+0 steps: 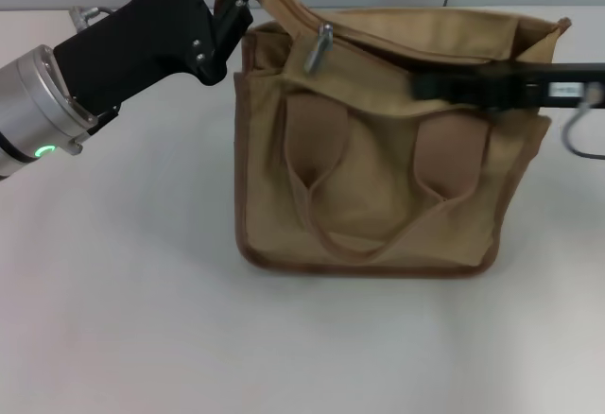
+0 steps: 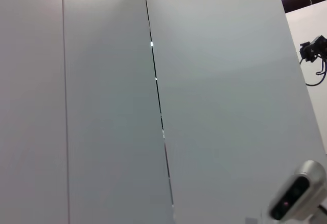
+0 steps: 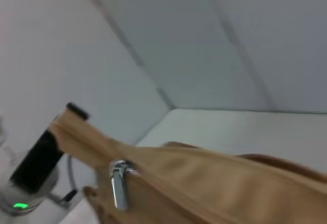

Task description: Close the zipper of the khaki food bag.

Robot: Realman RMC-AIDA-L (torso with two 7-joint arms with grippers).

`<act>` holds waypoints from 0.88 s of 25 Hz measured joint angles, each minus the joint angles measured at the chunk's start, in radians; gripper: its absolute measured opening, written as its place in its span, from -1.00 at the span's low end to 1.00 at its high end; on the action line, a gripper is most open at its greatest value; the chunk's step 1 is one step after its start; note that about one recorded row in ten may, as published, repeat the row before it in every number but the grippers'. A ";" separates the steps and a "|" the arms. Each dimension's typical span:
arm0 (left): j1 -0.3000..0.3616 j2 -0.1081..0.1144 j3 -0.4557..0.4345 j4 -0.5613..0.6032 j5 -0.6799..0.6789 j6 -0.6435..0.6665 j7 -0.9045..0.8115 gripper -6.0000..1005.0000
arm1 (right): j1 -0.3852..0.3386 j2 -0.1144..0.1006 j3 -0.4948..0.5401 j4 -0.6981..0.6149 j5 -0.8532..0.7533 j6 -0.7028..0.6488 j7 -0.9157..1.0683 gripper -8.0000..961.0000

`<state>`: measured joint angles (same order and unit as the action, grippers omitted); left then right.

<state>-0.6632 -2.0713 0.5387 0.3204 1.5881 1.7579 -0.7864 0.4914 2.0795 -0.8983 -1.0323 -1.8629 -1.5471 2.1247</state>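
Observation:
The khaki food bag [image 1: 369, 187] stands upright in the middle of the white table, handles hanging down its front. The zipper [image 1: 312, 22] runs along its top edge, and its silver pull tab [image 1: 319, 47] hangs down near the left end. The mouth to the right of the pull gapes open. My left gripper [image 1: 234, 3] is shut on the bag's raised top-left corner. My right gripper [image 1: 425, 85] reaches in from the right and lies across the bag's top front edge, apart from the pull. The right wrist view shows the pull [image 3: 119, 183], the bag's edge [image 3: 214, 178] and the left gripper [image 3: 38, 157].
The white table [image 1: 142, 319] surrounds the bag. A grey panel wall [image 2: 153, 101] fills the left wrist view. A cable loop [image 1: 579, 135] hangs by the right arm.

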 joint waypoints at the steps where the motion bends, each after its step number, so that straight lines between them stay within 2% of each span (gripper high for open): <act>1: 0.002 0.000 -0.001 0.001 -0.001 -0.001 0.000 -0.98 | -0.018 0.000 0.019 -0.018 -0.004 -0.009 0.006 -0.97; 5: 0.003 0.001 -0.006 0.001 -0.002 -0.001 0.000 -0.98 | -0.049 -0.001 0.116 -0.027 0.036 -0.112 -0.021 -0.96; 9: -0.002 0.000 -0.003 0.001 -0.002 -0.001 0.000 -0.98 | -0.036 -0.002 0.119 0.011 0.091 -0.153 -0.070 -0.94; 15: -0.005 -0.001 0.001 -0.003 -0.002 0.000 0.000 -0.97 | 0.052 0.000 0.115 0.122 0.097 -0.172 -0.142 -0.91; 18: -0.006 -0.003 0.001 -0.006 -0.002 0.002 0.004 -0.97 | 0.108 0.001 0.098 0.173 0.097 -0.164 -0.171 -0.49; 22: -0.007 -0.004 0.001 -0.007 -0.002 0.004 0.003 -0.97 | 0.147 0.001 0.070 0.213 0.097 -0.144 -0.184 -0.44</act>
<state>-0.6700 -2.0752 0.5400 0.3137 1.5857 1.7617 -0.7834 0.6383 2.0805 -0.8288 -0.8198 -1.7663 -1.6912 1.9406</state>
